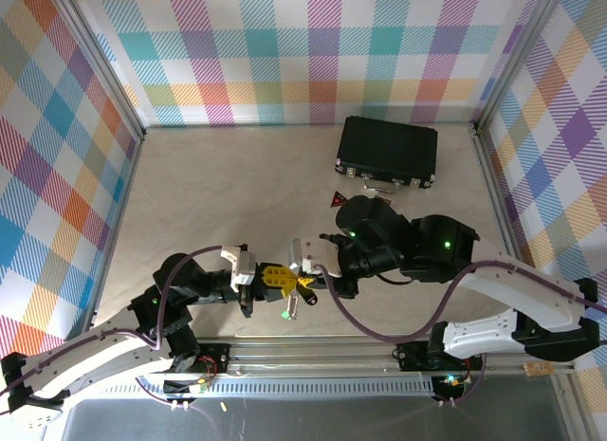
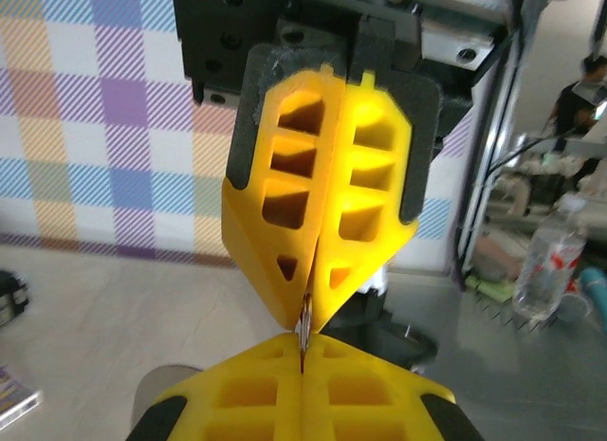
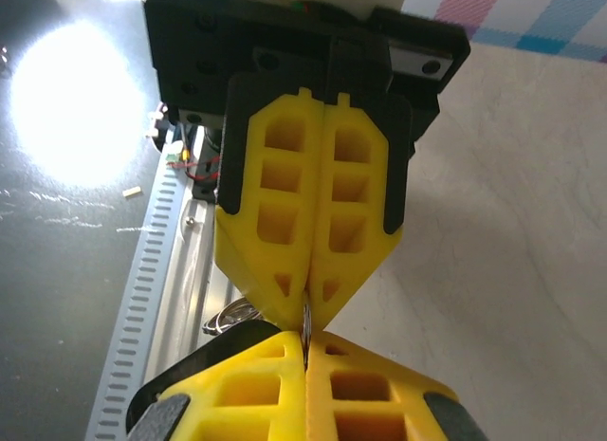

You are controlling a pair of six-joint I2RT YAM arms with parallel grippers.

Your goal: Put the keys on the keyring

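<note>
**Top view.** The left gripper (image 1: 282,282) and the right gripper (image 1: 305,291) are meeting tip to tip over the near middle of the table (image 1: 237,194), just beyond the metal rail (image 1: 313,351) at its near edge. A small bright green piece (image 1: 285,315), apparently the head of a key, is hanging just near of the meeting point; it is too small to make out further. At the far right a black case (image 1: 387,152) is lying flat with its lid closed, its contents hidden. A dark red triangle (image 1: 338,200) is lying just near of the case, apart from it.

**Left wrist view.** The yellow fingers (image 2: 256,394) of the left gripper are pressing together at the bottom, and those of the right gripper are pressing together above them. Both pairs are pinching one thin metal piece (image 2: 303,327) seen edge-on; whether it is a key blade or part of the ring cannot be told. A plastic bottle (image 2: 550,261) is standing in the right background, its label too blurred to read. A patterned card (image 2: 14,403) is lying at the lower left.

**Right wrist view.** The same thin metal piece is showing between the two closed fingertip pairs. Silvery loops of the keyring (image 3: 232,316) are hanging just left of the left gripper's fingertips, above the rail.
</note>
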